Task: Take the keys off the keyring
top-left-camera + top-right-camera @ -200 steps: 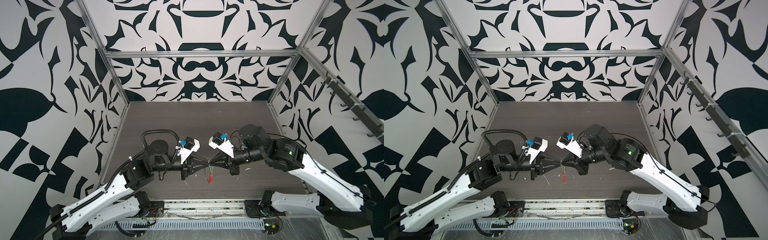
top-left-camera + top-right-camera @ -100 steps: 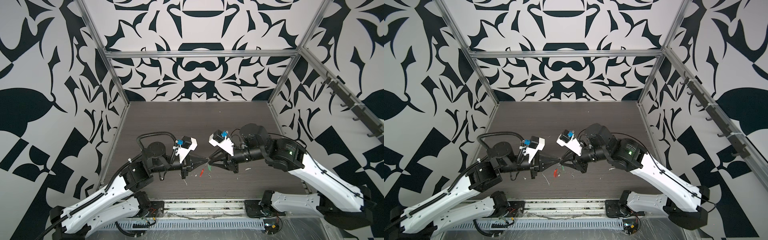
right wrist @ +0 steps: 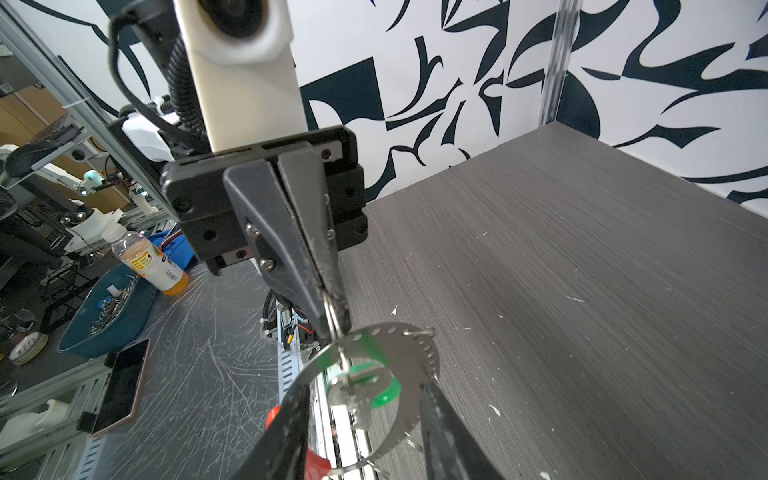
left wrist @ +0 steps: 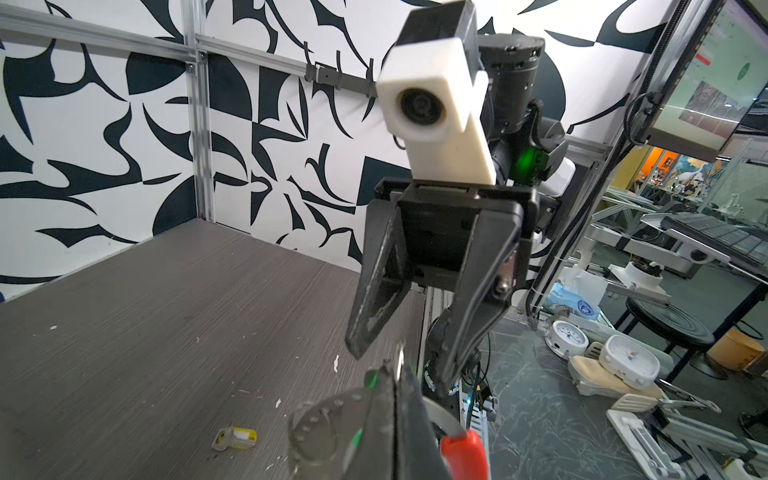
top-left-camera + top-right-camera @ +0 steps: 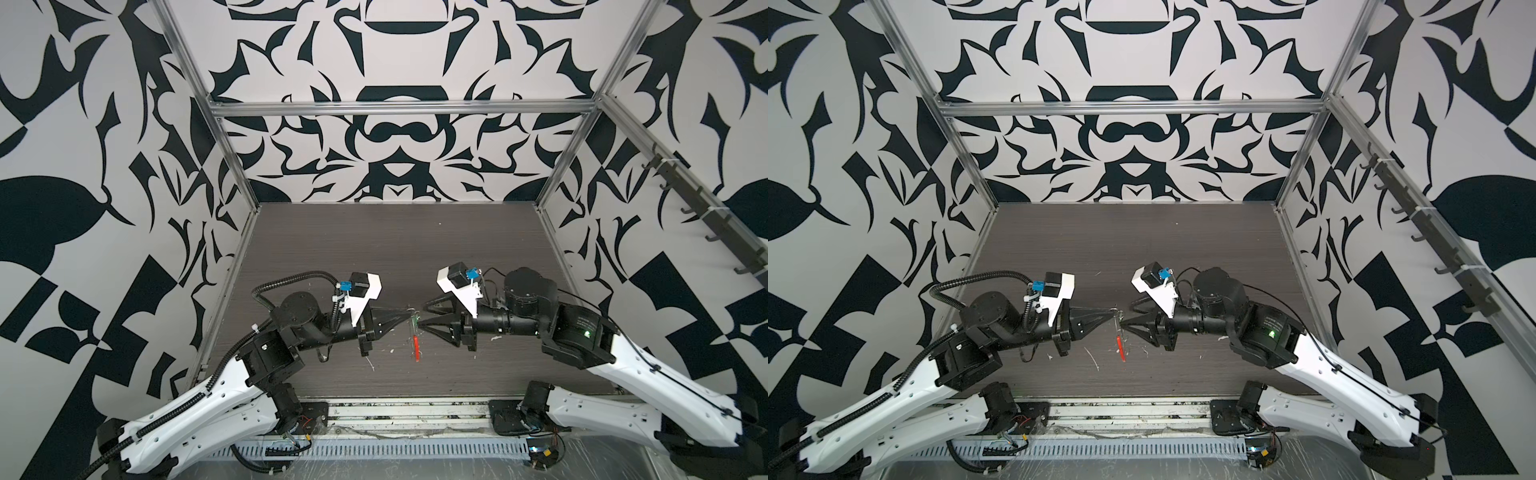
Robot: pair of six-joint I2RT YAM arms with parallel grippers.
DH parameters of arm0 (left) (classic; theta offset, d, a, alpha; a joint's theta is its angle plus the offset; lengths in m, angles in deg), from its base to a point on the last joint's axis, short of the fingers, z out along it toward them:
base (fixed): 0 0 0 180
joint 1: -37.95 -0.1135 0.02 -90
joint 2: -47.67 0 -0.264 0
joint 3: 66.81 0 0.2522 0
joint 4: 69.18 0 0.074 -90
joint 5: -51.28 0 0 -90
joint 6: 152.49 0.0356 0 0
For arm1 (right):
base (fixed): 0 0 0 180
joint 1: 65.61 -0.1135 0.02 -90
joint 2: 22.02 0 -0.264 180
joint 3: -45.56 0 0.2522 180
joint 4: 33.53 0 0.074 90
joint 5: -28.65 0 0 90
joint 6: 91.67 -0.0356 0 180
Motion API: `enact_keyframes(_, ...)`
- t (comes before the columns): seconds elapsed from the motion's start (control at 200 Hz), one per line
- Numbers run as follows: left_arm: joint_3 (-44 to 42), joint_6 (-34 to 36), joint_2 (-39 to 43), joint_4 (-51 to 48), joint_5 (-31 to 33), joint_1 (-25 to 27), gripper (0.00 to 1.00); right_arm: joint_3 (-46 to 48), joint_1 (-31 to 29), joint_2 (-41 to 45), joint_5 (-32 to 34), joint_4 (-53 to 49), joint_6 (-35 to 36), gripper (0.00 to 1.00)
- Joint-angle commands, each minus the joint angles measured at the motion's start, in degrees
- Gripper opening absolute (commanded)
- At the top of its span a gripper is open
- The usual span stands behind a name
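My left gripper (image 3: 332,309): jaws pressed together, pinching the keyring (image 3: 415,353) by the thin wire at its top. The bite is at the very tips, with little metal in it.

The keyring hangs free below that pinch and looks clear of the table (image 5: 374,249), over its front half. It is a flat band with a row of holes, with the red sleeve (image 5: 417,348) at the low end. The green key (image 3: 384,397) is on the ring, inside the loop, just under my left tips.

My right gripper (image 4: 401,361): jaws spread, holding nothing. It faces the left one tip to tip, one finger either side of the band. I cannot tell whether either finger touches it.

Farther out, on the table: yellow tag (image 4: 235,438) lying flat, off the ring, among white scraps (image 5: 1093,360).

Judgement: one piece is off; the green key is left to work free.

Risks from here:
- Right jaws close on the band instead of the green key, since the two sit close together.
- A pull from the right drags the wire out of my left tips and the ring drops.
- A nudge makes the ring swing or twist on its single hanging point, and the right closes on air.
- The freed key falls and slides toward the front edge.
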Motion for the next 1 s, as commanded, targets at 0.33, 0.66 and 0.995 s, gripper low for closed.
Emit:
enact_keyframes(0.33, -2.1, -1.5, 2.1, 5.9, 3.1, 0.0, 0.00, 1.2, 0.0, -0.1, -1.8, 9.2, -2.2, 0.06)
enact_keyframes(0.66, -3.7, -3.3, 2.6, 11.4, 4.7, 0.0, 0.00, 3.6, 0.0, -1.5, -3.6, 12.3, -4.3, 0.00)
enact_keyframes(0.995, -3.0, -2.8, 2.3, 10.9, 2.0, -0.1, 0.00, 4.8, -0.1, -2.9, -2.9, 11.9, -5.4, 0.00)
